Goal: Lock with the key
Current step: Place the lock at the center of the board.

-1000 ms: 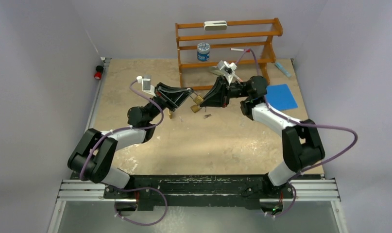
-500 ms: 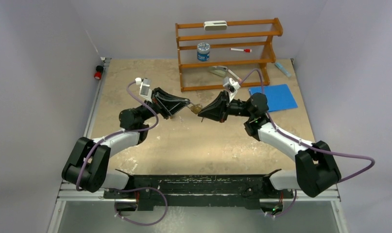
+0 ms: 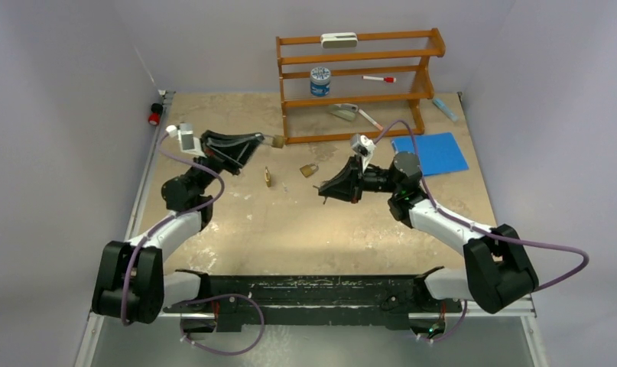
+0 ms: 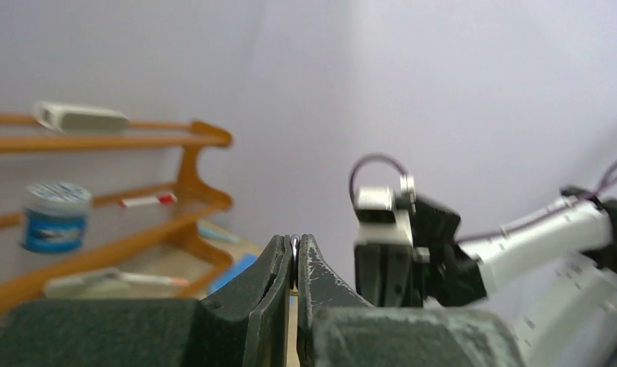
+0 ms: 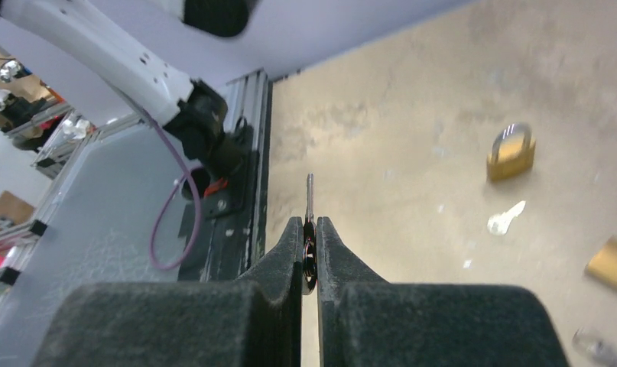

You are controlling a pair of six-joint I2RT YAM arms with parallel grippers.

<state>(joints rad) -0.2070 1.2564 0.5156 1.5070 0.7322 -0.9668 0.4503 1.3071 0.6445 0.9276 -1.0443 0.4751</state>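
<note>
My left gripper [image 3: 265,139] is shut on a brass padlock [image 3: 277,141] and holds it in the air at the left of the table. In the left wrist view only a thin silver edge [image 4: 293,252] shows between the shut fingers. My right gripper [image 3: 323,190] is shut on a key, whose shaft [image 5: 310,189] sticks out past the fingertips, pointing at the near left. The two grippers are well apart. A second brass padlock [image 3: 310,169] lies on the table between them and shows in the right wrist view [image 5: 511,151].
A small brass piece [image 3: 267,177] lies left of the loose padlock. A silver key [image 5: 506,218] lies on the table. A wooden rack [image 3: 358,84] stands at the back with a blue tin [image 3: 320,80] and a marker [image 3: 379,79]. A blue sheet [image 3: 440,152] lies right.
The grippers, close together at mid-table, have drawn apart. The left arm swung left and back with its padlock. The right arm pulled back toward the near side with the key.
</note>
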